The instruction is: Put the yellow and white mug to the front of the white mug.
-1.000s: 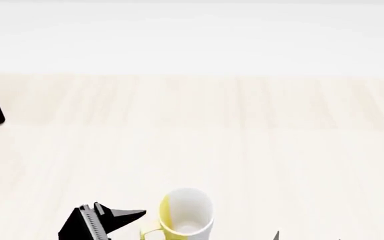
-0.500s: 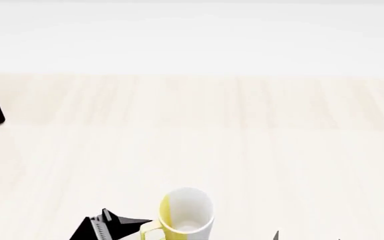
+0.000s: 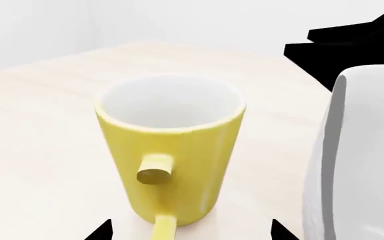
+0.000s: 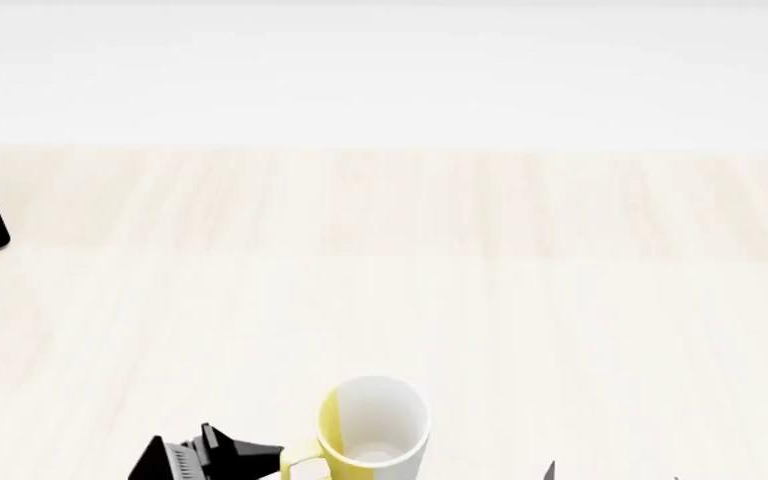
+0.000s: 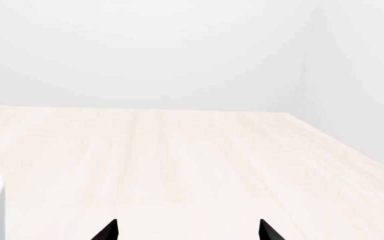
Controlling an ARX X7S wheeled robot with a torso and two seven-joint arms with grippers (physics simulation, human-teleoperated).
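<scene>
the yellow and white mug point(image 4: 373, 425) stands upright on the table point(image 4: 384, 280), just beside your left gripper point(image 4: 257, 452) on its right, handle toward it. that gripper's tips sit apart, straddling the handle line. the left wrist view shows the white mug point(image 3: 362, 160) close beyond. your right gripper point(image 5: 186, 231) is farther, tips apart, empty.

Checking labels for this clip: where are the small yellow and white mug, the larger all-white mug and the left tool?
small yellow and white mug point(image 4: 373, 425): head view, white inside.
larger all-white mug point(image 3: 365, 160): left wrist view, outer wall.
left tool point(image 3: 188, 231): left wrist view, between fingertips.
</scene>
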